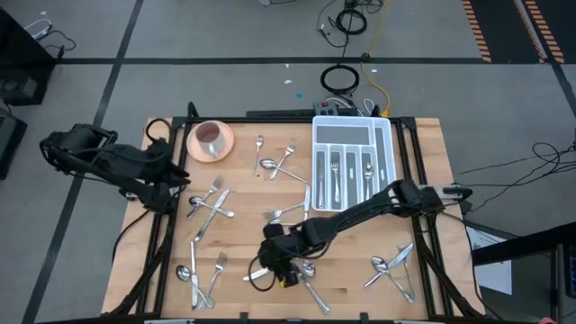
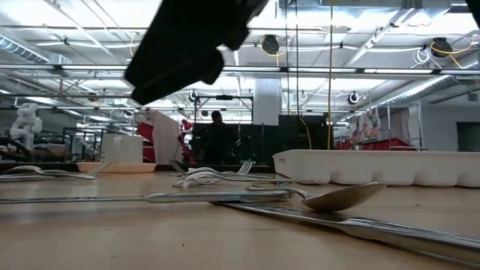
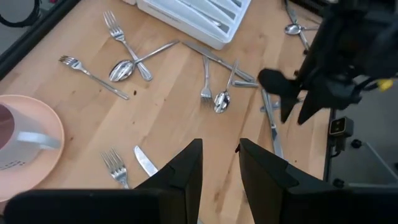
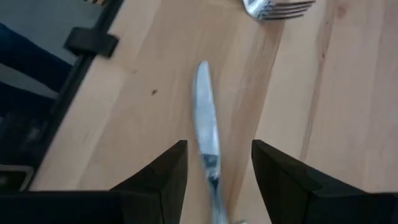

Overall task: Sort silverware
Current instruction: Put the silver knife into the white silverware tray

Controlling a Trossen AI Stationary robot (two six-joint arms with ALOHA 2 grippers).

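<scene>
Lying flat on the table (image 1: 360,279) near its front edge, a knife (image 4: 207,134) sits below the right gripper's (image 4: 217,165) parted fingers. Closing squarely across its handle should secure it. The left gripper (image 3: 219,168), also parted, waits by the pink plate (image 1: 211,139). One white tray (image 1: 353,162) holds about four pieces; roughly twenty remain scattered.

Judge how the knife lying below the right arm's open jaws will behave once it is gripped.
The knife is probably stiff, being one thin metal strip. Its polished surface looks slippery, so it may slide. Lying flat on the table, it should not roll.
</scene>
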